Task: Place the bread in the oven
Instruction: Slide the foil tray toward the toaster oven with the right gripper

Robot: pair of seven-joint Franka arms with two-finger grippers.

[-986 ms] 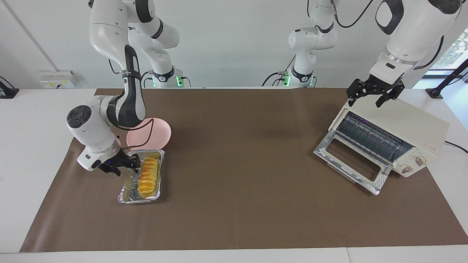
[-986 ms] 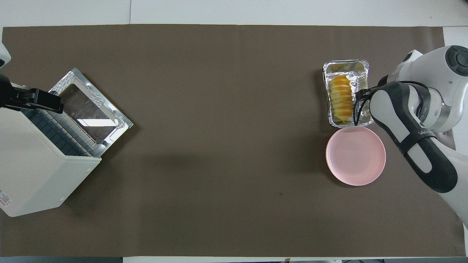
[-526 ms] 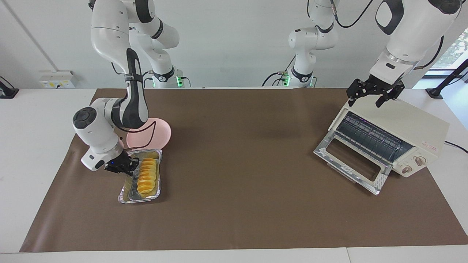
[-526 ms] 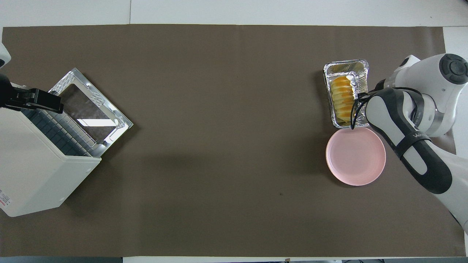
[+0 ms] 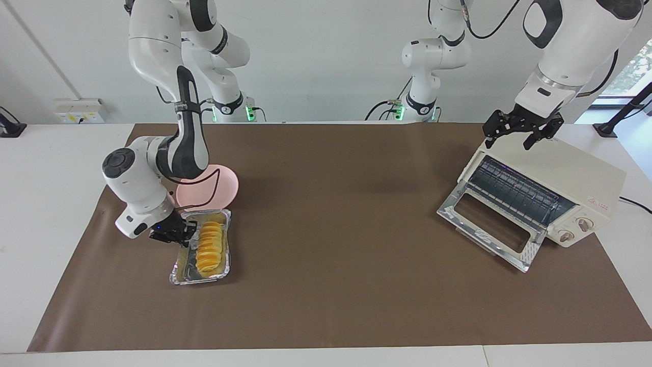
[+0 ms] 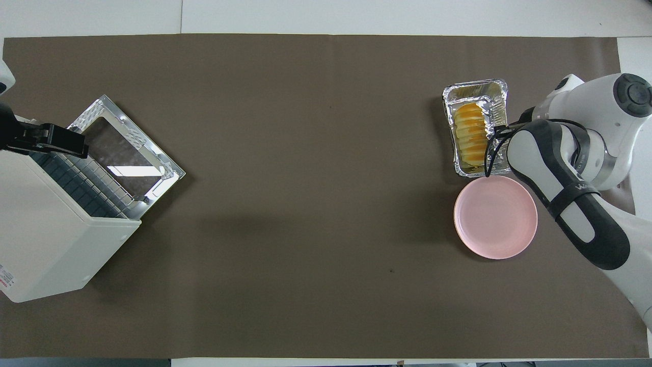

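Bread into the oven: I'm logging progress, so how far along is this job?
Done: the oven door already hangs open, rack exposed. In hand: the right gripper is shut on the foil tray rim, with the bread lying inside it beside the pink plate. The left gripper waits open over the oven's top. Left: carrying the bread across the table and setting it on the rack.
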